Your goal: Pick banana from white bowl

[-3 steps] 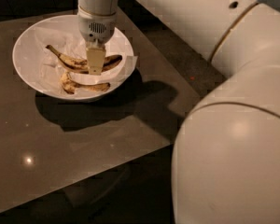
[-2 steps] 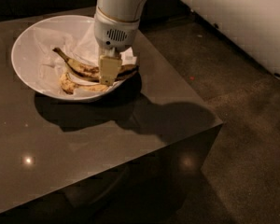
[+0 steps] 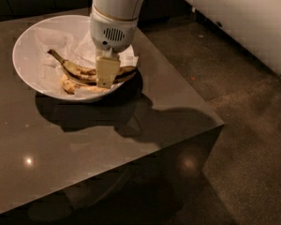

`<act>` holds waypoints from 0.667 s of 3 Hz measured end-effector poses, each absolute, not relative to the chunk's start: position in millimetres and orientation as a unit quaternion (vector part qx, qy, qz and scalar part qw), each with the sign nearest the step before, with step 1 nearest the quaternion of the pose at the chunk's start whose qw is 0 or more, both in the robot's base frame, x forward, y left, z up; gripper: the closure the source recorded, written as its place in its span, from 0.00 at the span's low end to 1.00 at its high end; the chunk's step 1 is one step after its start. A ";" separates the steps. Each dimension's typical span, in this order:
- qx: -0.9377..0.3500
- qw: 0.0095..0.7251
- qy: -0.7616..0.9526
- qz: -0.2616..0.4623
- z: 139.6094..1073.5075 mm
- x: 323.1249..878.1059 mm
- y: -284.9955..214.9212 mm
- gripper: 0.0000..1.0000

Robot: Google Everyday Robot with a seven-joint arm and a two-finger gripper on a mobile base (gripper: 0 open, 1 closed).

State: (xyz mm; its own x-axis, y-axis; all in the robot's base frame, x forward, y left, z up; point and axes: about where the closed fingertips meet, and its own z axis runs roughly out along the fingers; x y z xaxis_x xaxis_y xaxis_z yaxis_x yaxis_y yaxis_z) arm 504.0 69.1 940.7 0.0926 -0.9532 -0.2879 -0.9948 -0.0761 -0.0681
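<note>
Pincer (image 3: 106, 78): I see it above the bowl (image 3: 24, 46), over the right half, hanging straight down from the white arm (image 3: 114, 13). Its tan lower end crosses the fruit.
Pincer state: it is closed, and has hold of the banana.
Banana (image 3: 77, 70): held by the pincer over the bowl, stem pointing up and left. The blotched body runs right behind the pincer, and its dark end shows on the far side.
Smaller banana (image 3: 71, 85): paler, just in front of the first, close to the near rim.
Bowl: wide, white and lined with crumpled paper (image 3: 56, 35). It stands on the counter (image 3: 89, 144) towards the far left.
Counter: dark and glossy, with the shadow of bowl and arm falling across it.
Floor (image 3: 253, 125): dark, to my right of the counter.
</note>
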 end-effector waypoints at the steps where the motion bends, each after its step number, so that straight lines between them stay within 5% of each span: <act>1: -0.714 0.126 0.682 0.100 943.7 474.1 58.9 1.00; 2: -0.687 0.132 0.705 0.111 941.4 442.8 37.8 1.00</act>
State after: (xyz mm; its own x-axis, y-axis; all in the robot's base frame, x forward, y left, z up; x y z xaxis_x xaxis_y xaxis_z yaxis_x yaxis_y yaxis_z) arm 442.8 37.8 941.4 -0.0197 -0.9405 -0.3393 -0.9992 0.0301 -0.0253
